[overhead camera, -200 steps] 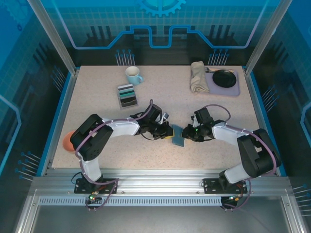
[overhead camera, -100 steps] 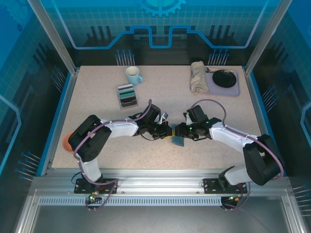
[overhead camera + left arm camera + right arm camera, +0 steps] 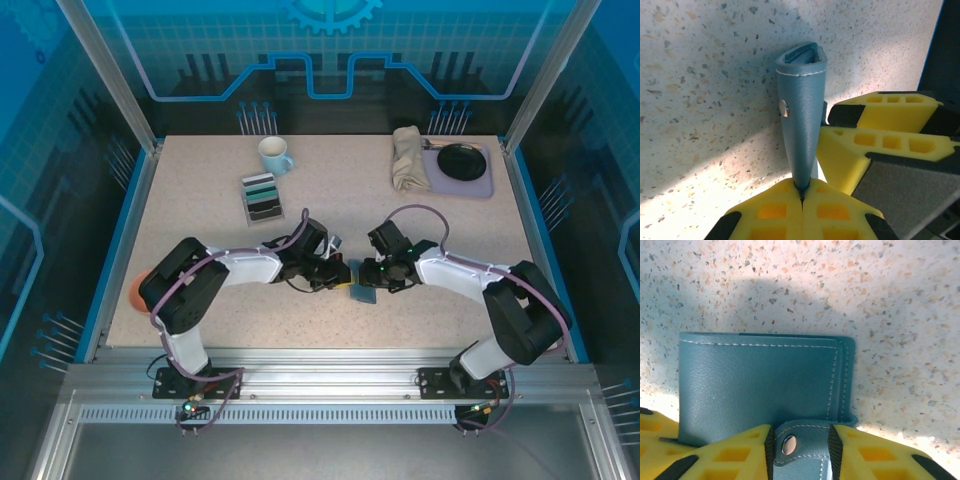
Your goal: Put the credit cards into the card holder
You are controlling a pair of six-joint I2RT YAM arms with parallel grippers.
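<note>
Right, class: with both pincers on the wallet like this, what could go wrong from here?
1. The left pincer grips the card holder only by its thin edge, so it may slip free if tugged.
2. The right pincer straddles the snap tab; a pull could drag the closed holder across the table rather than unsnap it.

Teal card holder (image 3: 760, 385), pale-stitched, on a beige table (image 3: 850, 285) speckled dark and orange

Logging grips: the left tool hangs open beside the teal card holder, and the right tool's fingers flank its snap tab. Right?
Not open. The left wrist view shows the left tool shut on the edge of the card holder. The fingers of the right tool do flank the snap tab.
</note>
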